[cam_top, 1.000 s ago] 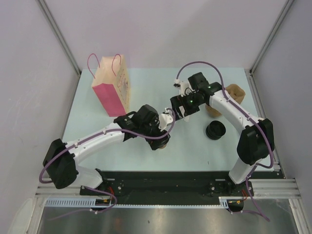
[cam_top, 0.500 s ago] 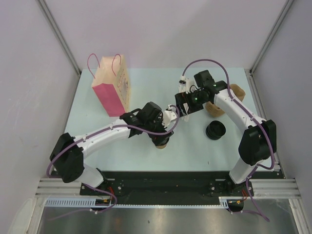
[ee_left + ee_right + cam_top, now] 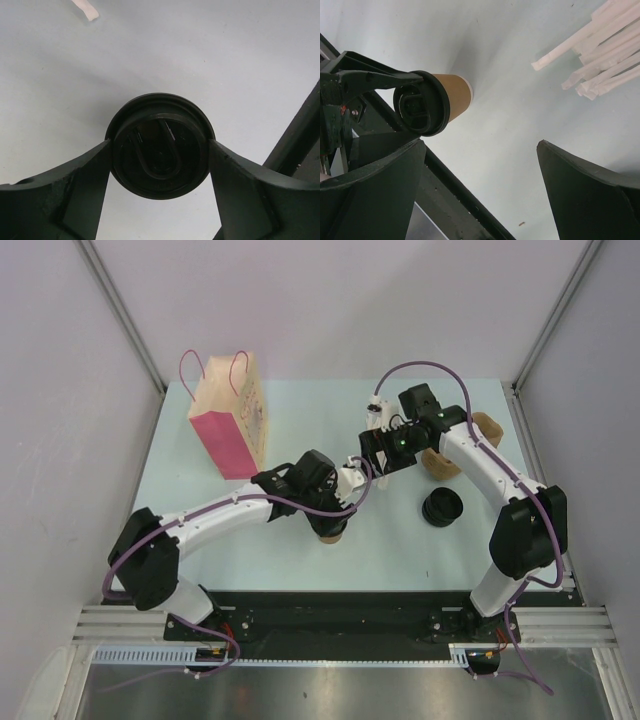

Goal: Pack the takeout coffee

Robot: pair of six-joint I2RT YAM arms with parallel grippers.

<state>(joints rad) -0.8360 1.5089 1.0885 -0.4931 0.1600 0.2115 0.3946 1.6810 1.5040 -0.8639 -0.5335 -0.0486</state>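
The takeout coffee (image 3: 334, 531), a brown paper cup with a black lid (image 3: 159, 145), stands upright on the pale table near the front middle. My left gripper (image 3: 335, 522) has come down over it from above. In the left wrist view both fingers (image 3: 85, 180) touch the lid's rim on opposite sides, so the left gripper (image 3: 159, 150) is closing on the cup. The right wrist view shows the cup (image 3: 456, 95) with a left finger against its lid. My right gripper (image 3: 372, 455) hovers just behind it, and the right gripper (image 3: 481, 145) stands open with nothing between its fingers.
A pink and tan paper bag (image 3: 230, 425) with handles stands upright at the back left. A pile of black lids (image 3: 441, 507) lies right of the cup, lidless brown cups (image 3: 482, 428) at the far right. White wrapped straws (image 3: 600, 55) lie behind. The black rail (image 3: 455, 195) edges the front.
My left arm has shifted a little to the right over the cup and its jaws have closed in onto the lid. The right gripper drew back slightly and stayed open.
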